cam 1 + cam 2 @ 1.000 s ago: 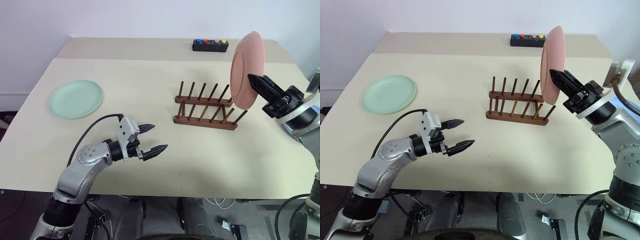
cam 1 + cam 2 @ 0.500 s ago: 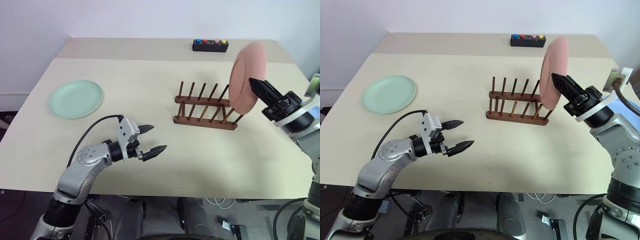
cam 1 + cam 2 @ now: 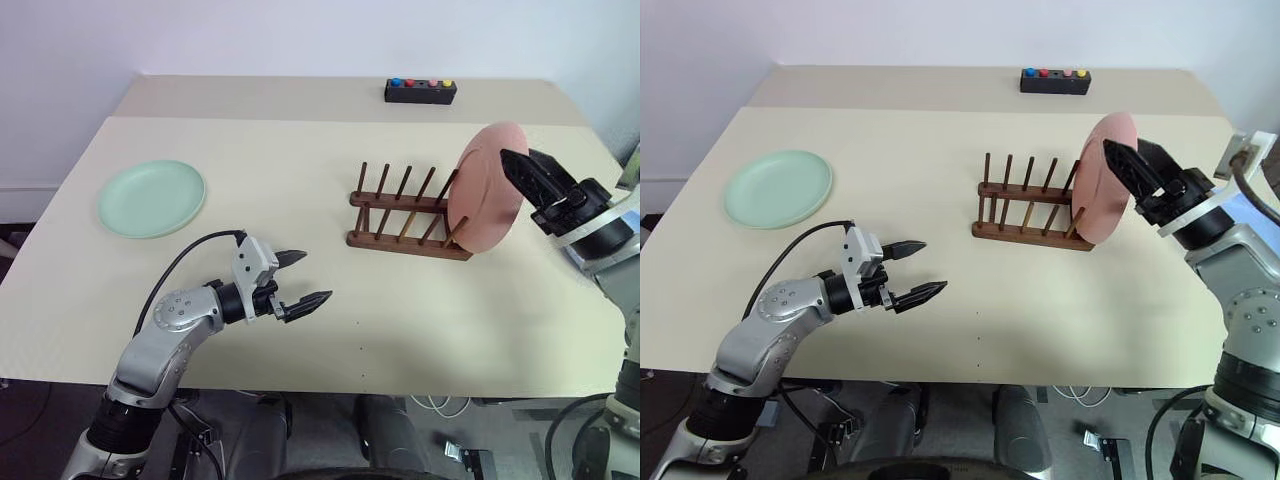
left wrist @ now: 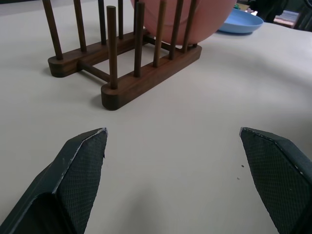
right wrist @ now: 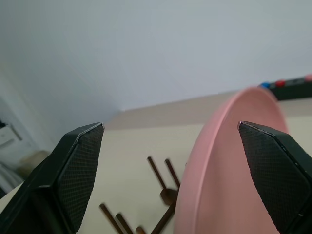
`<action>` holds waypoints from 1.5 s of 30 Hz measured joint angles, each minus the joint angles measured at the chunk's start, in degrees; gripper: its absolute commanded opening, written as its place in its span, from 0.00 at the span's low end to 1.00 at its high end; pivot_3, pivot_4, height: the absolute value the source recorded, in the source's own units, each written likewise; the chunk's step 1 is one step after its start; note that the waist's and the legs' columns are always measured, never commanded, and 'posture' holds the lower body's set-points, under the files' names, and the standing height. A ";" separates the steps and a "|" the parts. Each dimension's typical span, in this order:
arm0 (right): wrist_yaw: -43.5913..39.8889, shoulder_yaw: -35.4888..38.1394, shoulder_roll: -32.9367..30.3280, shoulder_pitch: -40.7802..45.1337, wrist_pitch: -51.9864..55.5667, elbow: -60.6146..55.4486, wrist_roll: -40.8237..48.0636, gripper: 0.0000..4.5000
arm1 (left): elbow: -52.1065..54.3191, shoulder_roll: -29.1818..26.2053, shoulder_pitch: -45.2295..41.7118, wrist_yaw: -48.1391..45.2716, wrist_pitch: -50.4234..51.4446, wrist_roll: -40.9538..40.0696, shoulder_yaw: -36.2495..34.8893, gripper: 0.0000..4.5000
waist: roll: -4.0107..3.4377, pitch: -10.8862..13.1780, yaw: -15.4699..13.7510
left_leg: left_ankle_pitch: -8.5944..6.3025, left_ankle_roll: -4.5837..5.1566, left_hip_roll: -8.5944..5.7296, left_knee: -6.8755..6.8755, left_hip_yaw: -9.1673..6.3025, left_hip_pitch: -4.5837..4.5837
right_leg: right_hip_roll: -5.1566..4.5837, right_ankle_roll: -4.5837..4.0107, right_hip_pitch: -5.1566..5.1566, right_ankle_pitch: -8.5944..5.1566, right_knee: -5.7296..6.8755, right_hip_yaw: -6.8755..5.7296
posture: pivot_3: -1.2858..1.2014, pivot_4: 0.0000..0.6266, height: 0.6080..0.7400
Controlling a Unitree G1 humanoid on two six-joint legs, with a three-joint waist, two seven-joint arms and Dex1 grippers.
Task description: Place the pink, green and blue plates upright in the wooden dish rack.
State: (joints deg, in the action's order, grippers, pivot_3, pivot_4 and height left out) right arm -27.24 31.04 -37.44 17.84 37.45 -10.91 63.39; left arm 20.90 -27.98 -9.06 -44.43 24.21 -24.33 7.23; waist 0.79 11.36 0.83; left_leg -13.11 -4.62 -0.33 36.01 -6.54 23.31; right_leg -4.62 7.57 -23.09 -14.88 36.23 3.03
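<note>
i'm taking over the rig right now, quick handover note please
Right gripper: open, just behind the pink plate, no grip on it.
Left gripper: open, nothing in it, low over the table in front of the rack.
Pink plate: on edge in the rack's end slot on the robot's right.
Green plate: flat on the table, far left.
Blue plate: flat on the table to the right of the rack.
Done: pink. Left: green and blue.

Dish rack [image 3: 410,212]: dark brown wood, smooth, low sheen. Pink plate [image 3: 487,188] and green plate [image 3: 151,197]: matt, plain (material unclear). Surface [image 3: 300,150]: matt beige, smooth. Left tool [image 4: 175,170]: fingers [image 4: 80,163] black with fine cross-hatched texture.
</note>
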 measured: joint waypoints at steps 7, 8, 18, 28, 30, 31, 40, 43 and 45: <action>1.51 1.18 -0.68 5.77 -6.70 2.69 -5.98 0.99 | -0.27 0.01 0.07 0.22 -0.63 0.14 -0.07 1.00 | -0.11 0.03 0.03 | 0.00 0.00 0.00 0.01 0.01 0.00 | 0.00 0.02 0.00 0.01 0.00 0.00 | 0.52 0.24 0.96; 1.21 1.12 -1.75 6.86 -7.88 2.71 -7.48 0.99 | -0.36 0.03 0.06 0.54 -0.82 0.14 -0.14 1.00 | -0.14 0.04 0.03 | 0.00 0.00 0.00 0.00 0.01 0.00 | 0.00 0.07 -0.01 0.03 0.00 0.00 | 0.52 0.24 0.96; -8.54 -11.68 -8.83 11.26 -14.45 -4.35 -22.07 0.99 | -3.92 1.97 -1.46 5.22 -2.62 0.22 -5.07 1.00 | -0.22 0.04 0.25 | 0.00 0.00 0.01 -0.01 0.00 -0.02 | 0.01 0.11 -0.03 0.06 0.01 -0.01 | 0.52 0.24 0.96; -15.02 -37.33 -5.05 9.82 -22.69 -10.10 -43.15 0.99 | -16.75 1.94 -9.87 28.83 -1.76 1.27 -29.02 1.00 | -0.13 0.02 0.17 | 0.00 0.00 -0.01 0.01 -0.02 0.00 | -0.01 0.17 -0.05 0.08 0.00 -0.04 | 0.52 0.24 0.96; -15.73 -39.56 -3.32 9.49 -23.93 -9.87 -44.90 0.99 | -19.86 1.28 -11.15 35.15 -0.40 3.96 -31.63 1.00 | -0.12 0.03 0.10 | 0.00 0.00 -0.01 0.02 -0.02 0.01 | -0.01 0.18 -0.05 0.09 0.01 -0.04 | 0.52 0.24 0.96; -16.09 -40.06 -2.53 9.50 -24.38 -9.69 -45.33 0.99 | -20.99 1.24 -11.80 38.11 0.31 5.09 -32.74 1.00 | -0.07 0.04 -0.03 | 0.00 -0.01 -0.01 0.03 -0.03 0.02 | -0.02 0.18 -0.05 0.09 0.01 -0.04 | 0.52 0.24 0.96; -18.22 -40.20 -0.32 9.56 -26.34 -7.26 -47.88 0.99 | -26.69 2.38 -16.61 49.76 12.19 3.70 -38.99 1.00 | 0.08 -0.03 0.09 | 0.01 -0.02 -0.03 0.04 -0.08 0.00 | -0.01 0.20 -0.03 0.11 0.04 -0.07 | 0.52 0.24 0.96; -18.31 -40.16 0.13 9.28 -26.67 -7.24 -48.91 0.99 | -30.30 2.76 -18.30 51.70 15.66 2.77 -40.16 1.00 | 0.09 -0.03 0.13 | 0.01 -0.02 -0.03 0.04 -0.09 0.00 | -0.01 0.20 -0.03 0.11 0.04 -0.08 | 0.52 0.24 0.96; -18.29 -40.15 0.34 8.92 -26.67 -7.24 -49.31 0.99 | -32.35 3.33 -20.03 52.86 16.90 1.30 -42.16 1.00 | 0.09 -0.03 0.12 | 0.01 -0.02 -0.03 0.04 -0.09 0.00 | -0.02 0.20 -0.03 0.11 0.05 -0.08 | 0.52 0.24 0.96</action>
State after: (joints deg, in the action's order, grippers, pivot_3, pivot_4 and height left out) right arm -45.54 -9.10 -37.10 26.76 10.79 -18.15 14.09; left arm -11.45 -24.65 -29.10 8.44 41.11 -23.03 -34.93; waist 0.88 11.33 0.95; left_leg -13.10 -4.64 -0.36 36.05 -6.63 23.32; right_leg -4.63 7.77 -23.12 -14.77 36.28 2.95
